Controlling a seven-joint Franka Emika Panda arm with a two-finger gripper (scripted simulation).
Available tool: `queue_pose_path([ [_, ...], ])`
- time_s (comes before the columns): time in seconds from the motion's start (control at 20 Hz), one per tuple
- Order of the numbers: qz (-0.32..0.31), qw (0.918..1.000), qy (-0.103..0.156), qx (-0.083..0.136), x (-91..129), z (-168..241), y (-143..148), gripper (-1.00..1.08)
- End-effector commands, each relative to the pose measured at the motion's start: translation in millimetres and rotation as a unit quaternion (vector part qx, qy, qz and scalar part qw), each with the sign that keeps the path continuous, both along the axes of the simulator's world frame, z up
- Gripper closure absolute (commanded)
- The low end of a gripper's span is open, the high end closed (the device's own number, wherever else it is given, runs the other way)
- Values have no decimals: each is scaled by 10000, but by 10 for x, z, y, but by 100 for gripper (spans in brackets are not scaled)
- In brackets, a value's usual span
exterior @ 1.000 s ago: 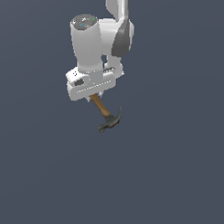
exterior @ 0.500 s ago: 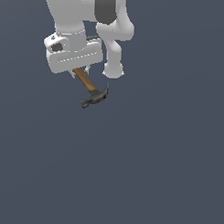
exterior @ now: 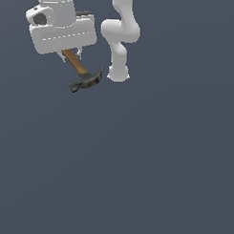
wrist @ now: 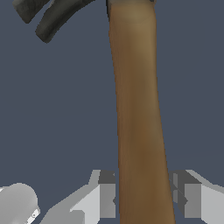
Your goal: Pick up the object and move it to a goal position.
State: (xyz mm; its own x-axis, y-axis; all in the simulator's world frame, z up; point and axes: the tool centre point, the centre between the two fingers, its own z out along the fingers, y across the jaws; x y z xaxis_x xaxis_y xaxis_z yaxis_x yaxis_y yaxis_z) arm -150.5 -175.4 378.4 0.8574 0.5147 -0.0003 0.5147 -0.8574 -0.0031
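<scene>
Gripping | gripper (wrist: pixel 144 199) closed on the hammer (exterior: pixel 81 72) by its wooden handle's end, fingers either side | hammer hangs below the hand, head lowest, clear of the floor | advice: carry slowly, keep the squeeze firm so the heavy head cannot swing or slip.

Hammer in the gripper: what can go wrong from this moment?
1. The gripper holds the hammer only at the end of its handle, and the head hangs low and tilted. The hammer may swing or turn between the fingers.
2. In the wrist view the right pad seems slightly apart from the handle, so the hold may be weak and the hammer could slip out.
</scene>
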Motion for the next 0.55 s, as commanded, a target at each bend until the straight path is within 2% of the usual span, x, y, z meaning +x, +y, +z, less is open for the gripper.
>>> queue_pose_path([
  [0.0, 4, 10000, -10, -9, -35, 109, -57, 108],
  [0.5, 4, 10000, -9, -12, -40, 160, -98, 108],
])
